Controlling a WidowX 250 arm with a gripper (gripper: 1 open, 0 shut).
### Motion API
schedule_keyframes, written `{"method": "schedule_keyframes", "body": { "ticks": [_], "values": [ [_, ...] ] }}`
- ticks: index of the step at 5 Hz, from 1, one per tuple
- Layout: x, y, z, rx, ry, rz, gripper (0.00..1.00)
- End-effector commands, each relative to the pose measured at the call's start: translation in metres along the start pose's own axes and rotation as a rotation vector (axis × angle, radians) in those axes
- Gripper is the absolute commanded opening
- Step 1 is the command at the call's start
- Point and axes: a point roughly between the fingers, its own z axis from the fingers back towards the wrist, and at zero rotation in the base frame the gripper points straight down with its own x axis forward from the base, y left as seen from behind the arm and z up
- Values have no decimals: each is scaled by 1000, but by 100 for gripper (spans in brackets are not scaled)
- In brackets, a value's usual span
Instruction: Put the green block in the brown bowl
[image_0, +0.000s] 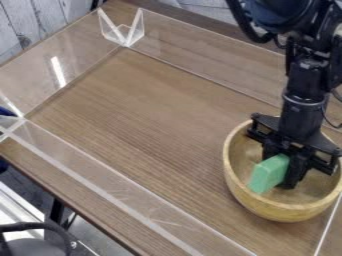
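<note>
The green block (271, 173), judged light, stiff and smooth-sided, is held across its narrow faces by partly closed fingers (282, 160) inside the brown bowl (246, 190).

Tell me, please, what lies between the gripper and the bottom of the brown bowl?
In the camera view, the green block lies there, tilted inside the brown bowl, at the gripper.

My arm (305, 60) is matte black throughout: chunky rounded joint housings up top, narrowing to a cylindrical wrist column. The gripper (291, 170) is black too, a wide crossbar body with two slim fingers hanging off it. Possibly a cable near the top joint; too blurry to confirm.
</note>
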Motion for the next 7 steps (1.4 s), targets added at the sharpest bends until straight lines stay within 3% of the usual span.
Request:
{"method": "schedule_keyframes", "body": {
  "ticks": [1,3,5,7],
  "values": [
    [-5,-2,-12,-6,40,-9,0],
    [-8,-6,-12,-13,67,-26,0],
    [-6,-2,-11,-51,96,4,0],
    [-8,2,-11,-76,87,22,0]
  ]
}}
